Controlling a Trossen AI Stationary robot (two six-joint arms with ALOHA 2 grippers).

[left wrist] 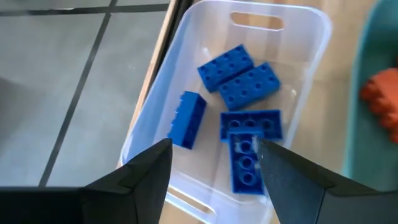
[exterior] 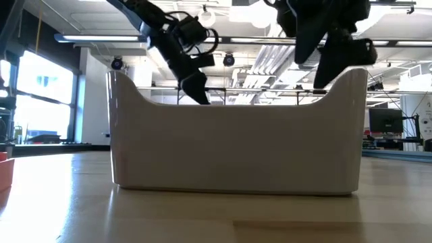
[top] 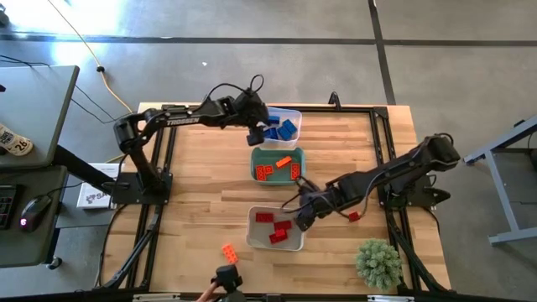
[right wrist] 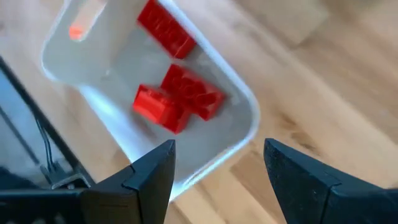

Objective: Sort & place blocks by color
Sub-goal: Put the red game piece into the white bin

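the wooden surface [top: 201, 201] carries three bins in a line from far edge to near edge. the clear bin [left wrist: 298, 81] holds five blue blocks [left wrist: 249, 84]; the left gripper [left wrist: 214, 165] hovers over it, fingers apart. the teal bin [top: 278, 165] holds orange blocks [top: 284, 161]. the grey bin [right wrist: 217, 143] holds red blocks [right wrist: 180, 99]; the right gripper [right wrist: 217, 162] hangs above its edge, fingers apart and empty. one orange block [top: 228, 251] lies near the near edge.

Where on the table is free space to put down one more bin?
The wood left of the teal bin and grey bin is bare; only an orange block lies near its front edge. The middle column is crowded: clear bin, both grippers, left and right.
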